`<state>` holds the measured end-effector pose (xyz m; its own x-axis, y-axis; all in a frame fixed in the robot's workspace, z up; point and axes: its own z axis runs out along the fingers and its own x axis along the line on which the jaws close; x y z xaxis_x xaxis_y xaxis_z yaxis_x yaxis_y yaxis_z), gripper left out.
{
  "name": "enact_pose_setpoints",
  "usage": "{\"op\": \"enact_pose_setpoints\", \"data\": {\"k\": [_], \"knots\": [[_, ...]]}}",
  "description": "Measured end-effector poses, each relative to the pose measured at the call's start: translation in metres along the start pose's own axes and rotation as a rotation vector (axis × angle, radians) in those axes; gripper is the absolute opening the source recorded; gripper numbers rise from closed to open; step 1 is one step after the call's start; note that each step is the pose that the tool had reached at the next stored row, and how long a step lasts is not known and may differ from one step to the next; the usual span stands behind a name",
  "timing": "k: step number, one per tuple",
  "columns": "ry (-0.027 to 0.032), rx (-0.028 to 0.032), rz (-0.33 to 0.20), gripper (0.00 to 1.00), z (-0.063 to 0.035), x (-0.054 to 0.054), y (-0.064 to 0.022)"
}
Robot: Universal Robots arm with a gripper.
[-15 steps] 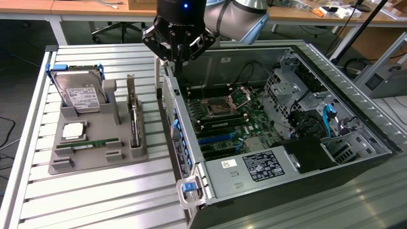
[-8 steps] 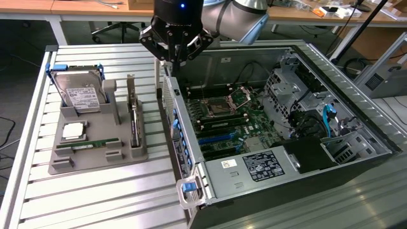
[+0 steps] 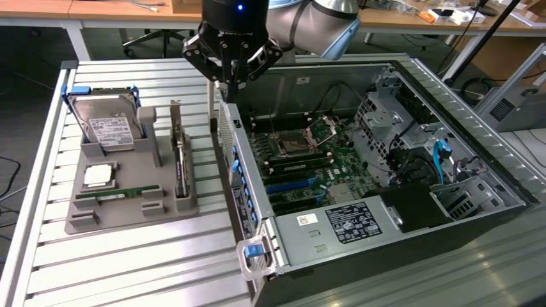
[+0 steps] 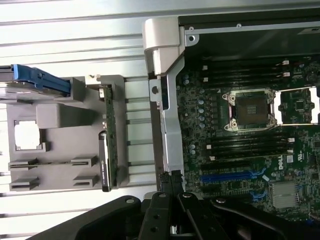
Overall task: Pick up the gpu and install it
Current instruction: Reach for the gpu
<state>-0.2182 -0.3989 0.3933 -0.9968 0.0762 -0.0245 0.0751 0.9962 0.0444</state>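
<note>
Pincer (image 3: 230, 82) tips together, empty, over PC case (image 3: 401, 281) edge; gpu (image 3: 180, 157) upright in gray tray (image 3: 128, 211) on bench (image 3: 128, 268)

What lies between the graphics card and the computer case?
Only a bare strip of the slatted table lies between the graphics card and the computer case, seen in the exterior and wrist views.

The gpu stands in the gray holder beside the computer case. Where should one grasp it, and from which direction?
Probably its upper long edge, near the middle, coming straight down from above. The gpu stands on edge in a slot of the gray holder, so its two flat faces are free only toward the top; the lower edge sits in the holder.
</note>
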Motion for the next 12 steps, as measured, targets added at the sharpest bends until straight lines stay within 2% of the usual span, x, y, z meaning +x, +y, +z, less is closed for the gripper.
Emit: {"op": "enact_pose_setpoints", "data": {"k": [12], "knots": [[0.0, 0.0, 0.0, 0.11, -0.0003, 0.009, -0.0007]]}}
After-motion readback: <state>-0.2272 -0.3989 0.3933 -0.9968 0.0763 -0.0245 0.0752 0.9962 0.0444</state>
